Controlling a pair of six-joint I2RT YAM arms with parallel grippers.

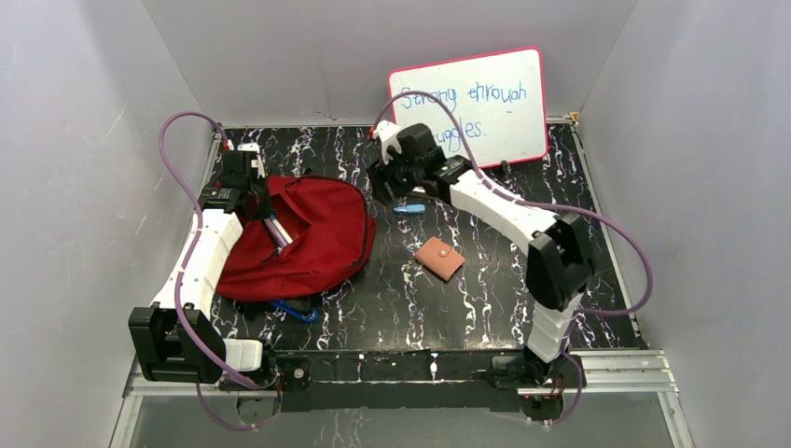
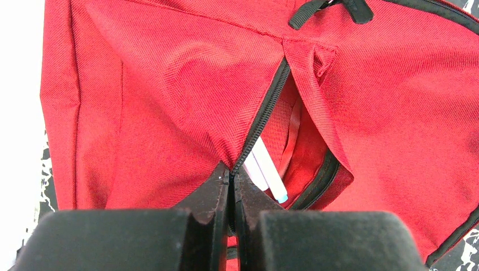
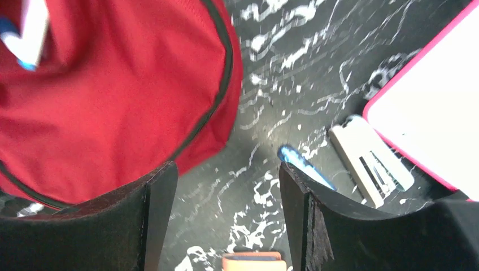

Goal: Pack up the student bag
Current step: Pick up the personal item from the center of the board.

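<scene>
Red student bag (image 1: 322,235) beside tan wallet (image 1: 439,258)

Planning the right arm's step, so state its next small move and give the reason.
Probably lower the open right pincer onto the small blue item just beside it, and close. The left pincer is shut on the zipper edge of the student bag, holding its mouth open, and the tan wallet also waits outside.

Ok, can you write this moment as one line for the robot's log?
left jaws: shut on student bag zipper edge | right jaws: open, holding nothing | in bag opening: white pens | outside: blue pen, tan wallet
</scene>
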